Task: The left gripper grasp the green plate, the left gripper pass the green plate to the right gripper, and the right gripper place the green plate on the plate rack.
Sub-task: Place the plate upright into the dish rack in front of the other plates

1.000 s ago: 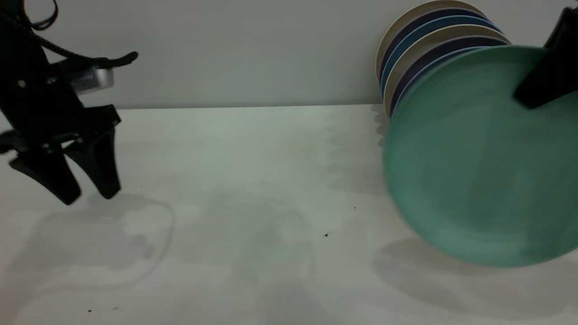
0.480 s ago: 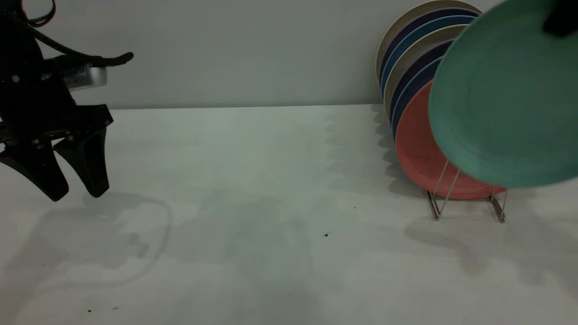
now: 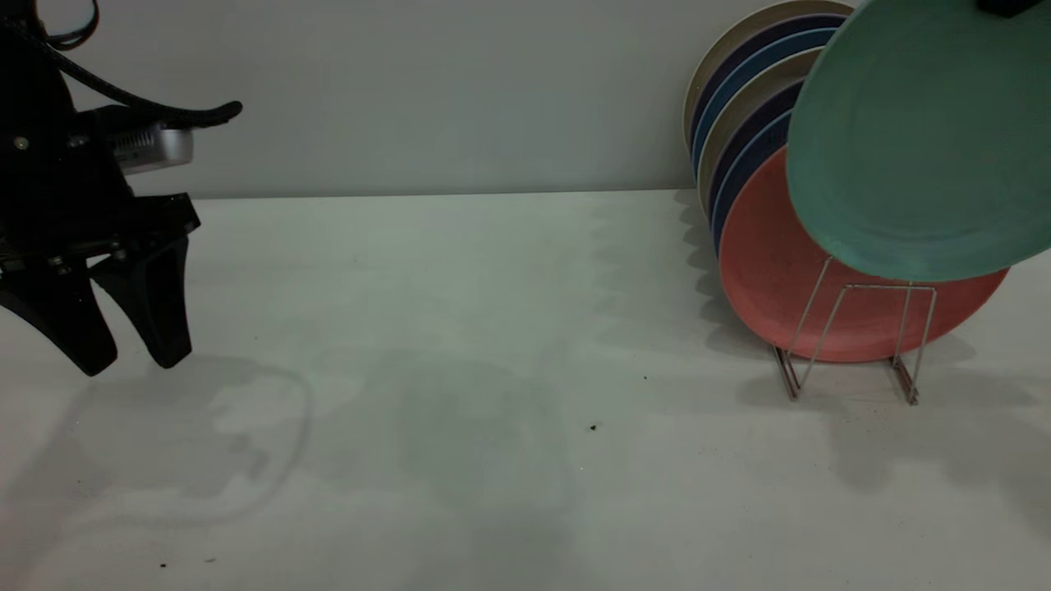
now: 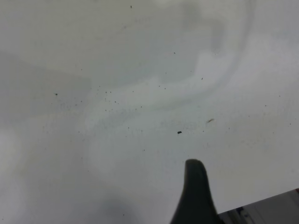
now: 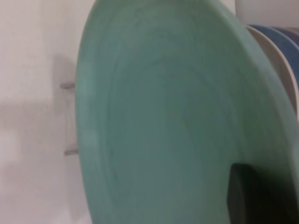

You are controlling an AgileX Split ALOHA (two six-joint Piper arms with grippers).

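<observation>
The green plate (image 3: 920,139) hangs tilted in the air at the upper right, its lower rim just above the front loops of the plate rack (image 3: 854,345). My right gripper (image 3: 1006,6) is shut on the plate's top edge; only a black tip shows at the exterior view's top edge. In the right wrist view the plate (image 5: 168,121) fills the picture, with one black finger (image 5: 252,191) pressed on its face. My left gripper (image 3: 131,361) hangs open and empty well above the table at the far left; one finger (image 4: 196,191) shows over bare table.
A salmon-pink plate (image 3: 772,271) stands in the rack right behind the green plate. Several cream and blue plates (image 3: 739,90) stand behind it against the back wall. The rack's wire ends (image 5: 70,86) show beside the green plate.
The green plate has risen from low in front of the rack and moved right, uncovering the pink plate and rack wires. The left gripper has drifted slightly left, still open.
</observation>
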